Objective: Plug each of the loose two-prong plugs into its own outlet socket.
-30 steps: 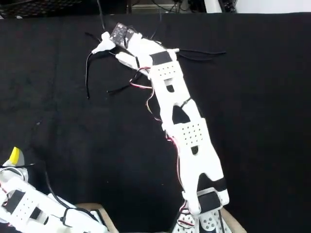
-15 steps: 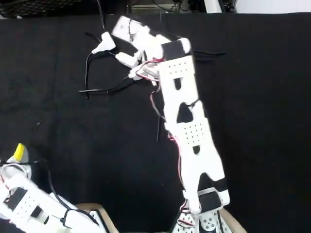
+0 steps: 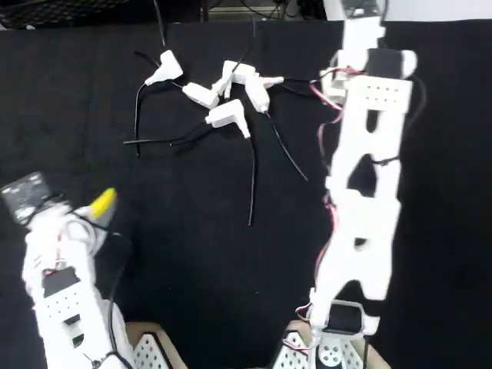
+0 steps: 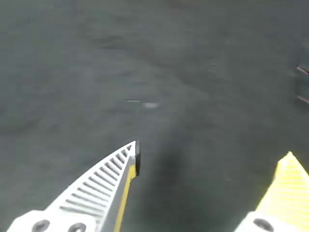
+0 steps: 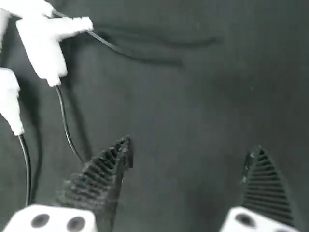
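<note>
Lying in a loose cluster at the far middle of the table [image 3: 177, 261], the white plugs [image 3: 227, 114] are seen with their black cords [image 3: 252, 184] trailing in several directions. Which of the white pieces are plugs and which are outlet sockets cannot be told, and no pair can be confirmed as joined, so the task is judged to be largely undone.

The right arm [image 3: 361, 192] is stretched along the right side of the table, well clear of the cluster. This posture is judged to leave the pieces uncovered and within reach. The right pincer [image 5: 189, 150] is held wide apart with nothing between its black fingers. The nearest plug [image 5: 46, 41] is seen off to one side of it and apart from it, and only dark cloth lies between the fingers.

The left arm [image 3: 65, 300] is set at the near left corner. The left pincer [image 4: 212, 152] is likewise spread and empty over bare cloth, well apart from the cluster. Both pincers are judged to be held spread in readiness for a grasp, and a sideways shift of the right one toward the cluster would be called for first.
</note>
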You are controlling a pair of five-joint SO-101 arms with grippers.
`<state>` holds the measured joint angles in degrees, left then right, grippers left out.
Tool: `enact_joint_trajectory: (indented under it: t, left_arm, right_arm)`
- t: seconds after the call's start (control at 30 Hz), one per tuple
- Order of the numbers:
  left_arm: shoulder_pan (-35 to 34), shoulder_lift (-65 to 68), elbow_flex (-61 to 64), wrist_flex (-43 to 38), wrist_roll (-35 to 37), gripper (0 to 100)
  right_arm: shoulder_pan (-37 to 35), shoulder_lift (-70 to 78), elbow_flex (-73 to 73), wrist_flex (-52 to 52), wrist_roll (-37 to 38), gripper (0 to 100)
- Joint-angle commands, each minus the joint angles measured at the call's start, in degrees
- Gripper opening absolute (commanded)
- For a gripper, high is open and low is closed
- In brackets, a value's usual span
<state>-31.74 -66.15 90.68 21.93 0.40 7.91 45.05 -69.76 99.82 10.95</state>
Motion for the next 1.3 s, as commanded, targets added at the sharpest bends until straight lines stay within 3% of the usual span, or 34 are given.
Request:
enact_joint_trajectory:
  t: [0.0, 0.13, 0.27, 0.47, 0.7, 0.97, 1.13, 1.27]
  left_arm:
    - [6.81, -0.79, 1.27, -0.26, -0.44, 43]
    - [7.25, -0.79, 2.07, -1.41, -0.35, 43]
    - [8.75, -0.79, 3.82, -4.31, -0.09, 43]
    - [11.03, -0.79, 6.64, -10.46, -0.44, 43]
    - [12.97, -0.35, 6.55, -10.37, -0.09, 43]
    - [13.58, -0.26, 6.55, -10.37, -0.09, 43]
    - [13.32, -0.18, 6.55, -8.62, -0.09, 43]
    - [13.49, -0.88, 6.55, 1.23, -0.09, 43]
  right_arm:
    - [2.02, -15.78, 23.16, 1.41, -0.70, 34.7]
    - [3.43, -27.30, 52.62, -1.58, -0.97, 34.7]
    - [5.45, -36.79, 78.11, -12.31, -0.62, 34.8]
    - [6.51, -49.54, 100.97, -27.69, -0.62, 34.8]
    - [7.38, -55.52, 120.04, -41.93, -0.53, 34.8]
    - [6.95, -59.47, 132.26, -57.76, -0.53, 34.8]
    - [6.95, -63.08, 135.16, -58.20, -0.62, 34.8]
    - [7.38, -64.22, 137.27, -54.68, -0.62, 34.8]
